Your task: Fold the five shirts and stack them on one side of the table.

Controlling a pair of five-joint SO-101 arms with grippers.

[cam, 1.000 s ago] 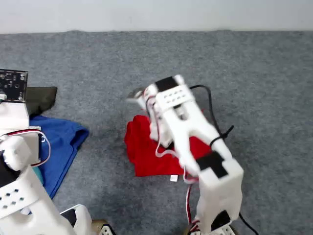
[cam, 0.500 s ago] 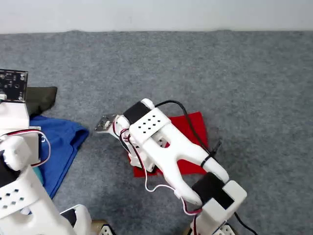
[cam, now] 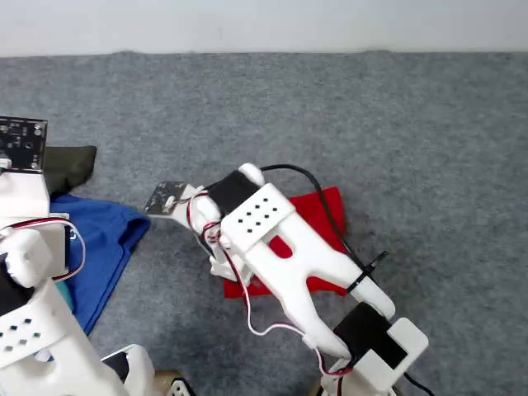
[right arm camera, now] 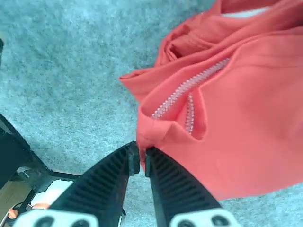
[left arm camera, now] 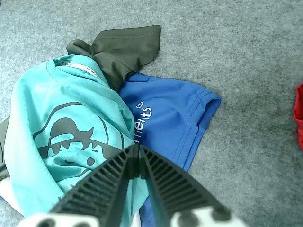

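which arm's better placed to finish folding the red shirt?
Right. The right end effector pinches the red shirt at its edge; the left end effector sits shut over the teal shirt pile.

White lettering (left arm camera: 143, 124) runs up the royal-blue knit shirt (left arm camera: 170, 113), its start covered by the turquoise jersey shirt (left arm camera: 42, 109) at its 9 o'clock. The turquoise shirt bears a dark-grey cartoon graphic (left arm camera: 71, 137) and a neck label (left arm camera: 75, 66), whose print is too small to read.
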